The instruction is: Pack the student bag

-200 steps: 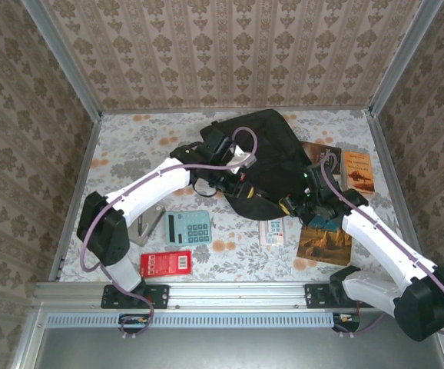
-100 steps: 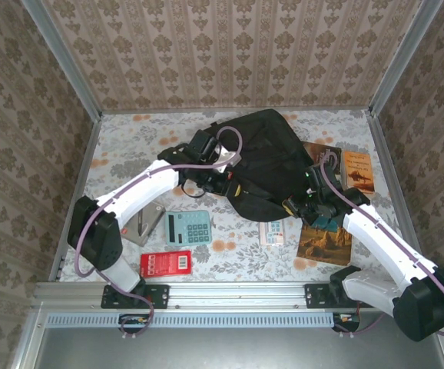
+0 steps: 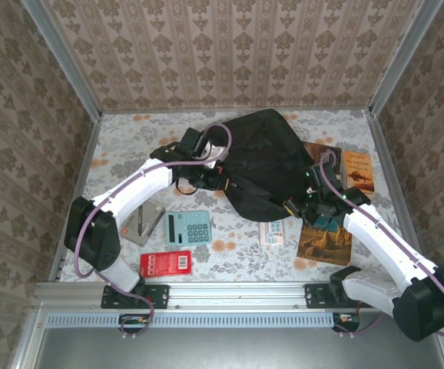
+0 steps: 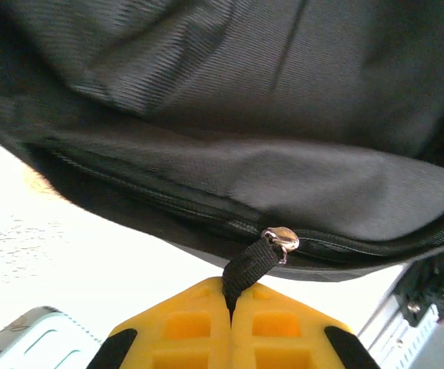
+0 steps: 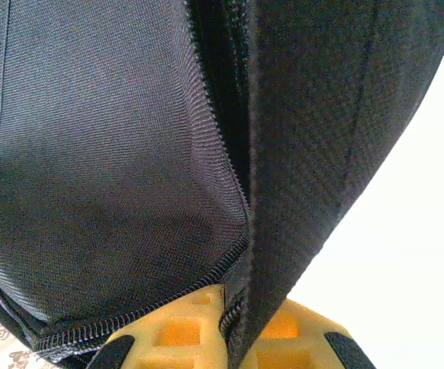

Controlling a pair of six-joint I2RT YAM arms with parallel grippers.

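Zip-opening, by the look of it, on the student bag (image 3: 264, 150), slumped toward the far side of the table (image 3: 126, 146). Pinches the black zipper pull (image 4: 246, 269) between the fully closed jaws of the left gripper (image 4: 231, 296), with the slider (image 4: 281, 240) just beyond the tips. Runs the zipper track (image 4: 153, 201) crosswise to those jaws, along the bag's near edge, so probably calls for a draw leftward along that line. Clamps a fold of bag fabric in the closed right gripper (image 5: 237, 307) at the near right corner, likely as an anchor. Against a second ago: left gripper farther left along the edge, right gripper unmoved.
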